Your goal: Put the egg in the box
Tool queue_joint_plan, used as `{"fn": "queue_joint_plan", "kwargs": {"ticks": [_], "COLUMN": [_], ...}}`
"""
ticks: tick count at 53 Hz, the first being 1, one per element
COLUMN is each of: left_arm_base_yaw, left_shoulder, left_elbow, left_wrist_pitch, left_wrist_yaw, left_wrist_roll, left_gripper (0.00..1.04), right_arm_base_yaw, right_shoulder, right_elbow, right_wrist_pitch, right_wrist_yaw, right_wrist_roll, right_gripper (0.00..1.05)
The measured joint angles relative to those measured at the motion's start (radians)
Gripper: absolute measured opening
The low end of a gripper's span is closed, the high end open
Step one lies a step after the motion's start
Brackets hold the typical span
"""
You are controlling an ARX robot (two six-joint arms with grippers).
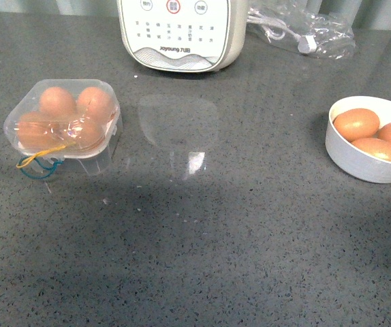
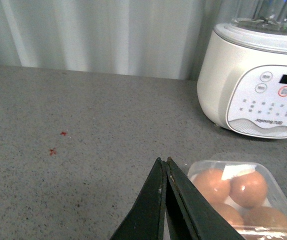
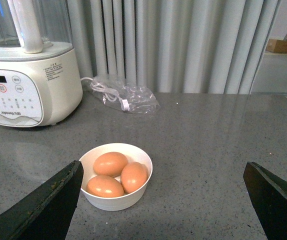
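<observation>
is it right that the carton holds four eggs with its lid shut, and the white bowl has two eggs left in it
Not quite. The white bowl holds three eggs, not two; the right wrist view shows all three plainly. The rest stands: the carton holds four eggs under its shut clear lid, as the front view shows.

The box (image 1: 63, 121) sits on the counter (image 1: 202, 238) at the left, with four eggs (image 1: 58, 101) in its hollows. A bowl (image 1: 359, 160) stands well apart at the right and holds three eggs (image 1: 356, 124). Behind and between them, at the counter's back, stands an appliance (image 1: 178, 34). To the right of the appliance lies a bag (image 1: 301, 30) with a cable in it.
</observation>
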Motion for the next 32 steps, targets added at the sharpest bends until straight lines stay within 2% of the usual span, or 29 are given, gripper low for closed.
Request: {"fn": "queue_joint_plan", "kwargs": {"ticks": [3, 7, 18, 32], "left_arm_base_yaw": [-0.039, -0.060, -0.061, -0.061], "left_shoulder": [-0.045, -0.127, -0.291, -0.567], "left_elbow": [-0.023, -0.058, -0.104, -0.129], "left_wrist_pitch": [-0.027, -0.078, -0.193, -0.423], "left_wrist_yaw": [-0.050, -0.056, -0.058, -0.059], "left_wrist_roll": [0.002, 0.002, 0.003, 0.003], "left_gripper": [0.04, 0.04, 0.04, 0.04], "right_arm_base_yaw": [0.000, 0.000, 0.000, 0.000], "right_shoulder": [0.000, 0.000, 0.000, 0.000], "right_elbow": [0.000, 0.000, 0.000, 0.000], "right_wrist_pitch": [0.000, 0.000, 0.000, 0.000], "right_wrist_yaw": [0.000, 0.000, 0.000, 0.000], "right_wrist_roll": [0.000, 0.000, 0.000, 0.000], "right_gripper": [0.97, 0.97, 0.97, 0.97]}}
